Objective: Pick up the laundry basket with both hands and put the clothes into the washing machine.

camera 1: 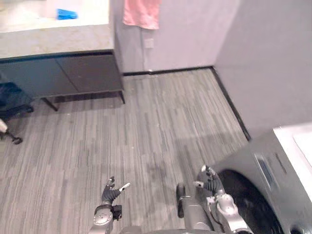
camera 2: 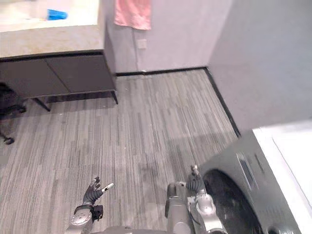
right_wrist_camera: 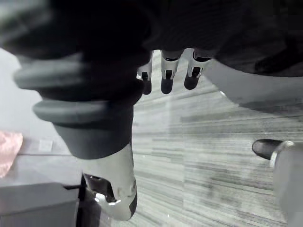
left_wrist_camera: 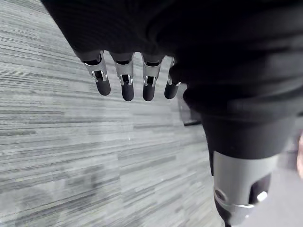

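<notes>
Two hands show low in the head views, both empty: the left hand (camera 1: pixel 111 191) hangs over bare floor (camera 1: pixel 146 126) with fingers relaxed and spread, and the right hand (camera 1: pixel 209 181) hangs with fingers loosely extended, holding nothing. In each wrist view the fingers (left_wrist_camera: pixel 125 80) hang straight, with floor past them.

One washing machine (camera 1: pixel 273 180) stands at the right, its dark round door (camera 1: pixel 248 204) facing the robot's right side. The right hand sits just beside the near edge of that door; the left hand is well apart from it. The right arm is therefore the nearer one to the machine.

The laundry basket and the clothes of the task cannot be located in these views, so their bearing from either hand cannot be given. Whether the door is open or closed cannot be told. This arrangement fits two stages alike: clothes already inside the drum with the basket set aside, or a basket standing somewhere outside the field of view.

One worktop (camera 1: pixel 53 34) with dark cabinet fronts stands against the far wall, carrying one blue item (camera 1: pixel 66 14). One pink cloth (camera 1: pixel 141 13) hangs on the wall beside it, well apart from both hands.
</notes>
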Tool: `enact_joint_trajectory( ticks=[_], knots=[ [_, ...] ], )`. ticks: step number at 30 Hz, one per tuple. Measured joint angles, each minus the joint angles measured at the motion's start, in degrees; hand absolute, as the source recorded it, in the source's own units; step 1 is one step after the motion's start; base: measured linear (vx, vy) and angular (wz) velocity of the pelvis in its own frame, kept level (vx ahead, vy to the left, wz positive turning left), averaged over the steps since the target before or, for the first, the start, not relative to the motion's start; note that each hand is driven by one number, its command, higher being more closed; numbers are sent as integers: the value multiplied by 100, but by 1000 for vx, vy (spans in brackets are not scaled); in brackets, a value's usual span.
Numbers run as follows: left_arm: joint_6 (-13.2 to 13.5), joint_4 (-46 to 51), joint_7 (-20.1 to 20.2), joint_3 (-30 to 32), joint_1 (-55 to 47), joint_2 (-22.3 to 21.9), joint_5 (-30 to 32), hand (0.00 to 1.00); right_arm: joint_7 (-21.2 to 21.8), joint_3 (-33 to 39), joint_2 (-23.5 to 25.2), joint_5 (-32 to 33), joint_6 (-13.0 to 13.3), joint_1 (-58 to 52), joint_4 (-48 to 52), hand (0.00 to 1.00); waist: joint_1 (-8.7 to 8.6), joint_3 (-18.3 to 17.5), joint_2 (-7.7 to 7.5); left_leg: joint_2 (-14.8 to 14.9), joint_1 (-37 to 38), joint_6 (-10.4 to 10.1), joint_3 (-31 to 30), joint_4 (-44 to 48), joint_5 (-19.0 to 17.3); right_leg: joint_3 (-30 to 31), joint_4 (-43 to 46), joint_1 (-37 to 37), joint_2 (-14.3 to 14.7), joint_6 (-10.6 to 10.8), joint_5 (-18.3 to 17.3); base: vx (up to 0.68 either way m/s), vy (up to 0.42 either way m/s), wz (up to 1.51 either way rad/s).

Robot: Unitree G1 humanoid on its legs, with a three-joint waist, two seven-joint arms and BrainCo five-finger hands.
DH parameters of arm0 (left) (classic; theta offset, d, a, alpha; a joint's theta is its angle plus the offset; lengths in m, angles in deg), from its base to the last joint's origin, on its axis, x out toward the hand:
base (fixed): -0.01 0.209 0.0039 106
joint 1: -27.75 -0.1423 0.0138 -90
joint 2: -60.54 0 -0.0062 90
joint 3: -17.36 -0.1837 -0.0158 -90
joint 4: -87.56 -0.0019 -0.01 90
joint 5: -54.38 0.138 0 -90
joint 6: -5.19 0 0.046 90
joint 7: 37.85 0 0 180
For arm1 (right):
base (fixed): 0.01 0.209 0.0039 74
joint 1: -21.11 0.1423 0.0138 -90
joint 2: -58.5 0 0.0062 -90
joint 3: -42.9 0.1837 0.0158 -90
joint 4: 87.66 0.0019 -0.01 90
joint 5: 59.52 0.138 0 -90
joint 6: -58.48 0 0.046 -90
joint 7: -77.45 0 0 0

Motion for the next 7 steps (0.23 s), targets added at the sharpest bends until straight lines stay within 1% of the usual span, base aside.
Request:
enact_joint_trajectory(
  ticks=[1,2,3,4,5,6,7],
  knots=[
    [-6,23,-10,56,-9,-48,1,0,-3,0,-1,-1,0,-8,113,0,-3,41,60,105,-225,-85,18,475,63,-112,-8,91,51,-75,-71,355,-340,49],
    [-17,94,-13,211,-73,-167,-2,0,14,-24,23,0,0,-25,284,0,19,87,133,305,-683,-142,113,1488,389,-262,-82,318,178,-220,-190,331,-317,33],
    [-28,139,-31,218,-173,-224,-22,0,-4,-29,87,5,0,-37,382,0,137,110,111,597,-998,-162,385,2206,355,-357,-232,647,285,-297,-248,394,-366,24],
    [-30,179,-24,196,-208,-237,-26,0,-12,-19,150,16,3,-59,453,0,154,125,76,687,-1035,-157,552,2410,352,-403,-331,822,304,-331,-270,297,-265,17],
    [-30,234,-15,196,-222,-277,-28,0,-20,8,213,43,37,-86,524,0,187,136,-30,779,-1106,-64,925,2439,297,-461,-526,1130,295,-377,-299,260,-221,29],
    [-29,319,-9,198,-210,-320,-27,0,-23,82,234,43,42,-102,588,0,186,140,-81,838,-1163,15,1238,2203,256,-544,-718,1371,287,-383,-300,232,-199,32],
    [-26,360,-4,201,-202,-341,-26,0,-23,126,237,43,45,-107,602,0,188,139,-80,866,-1161,39,1393,1984,243,-597,-798,1465,291,-383,-299,119,-102,20]
  ],
)
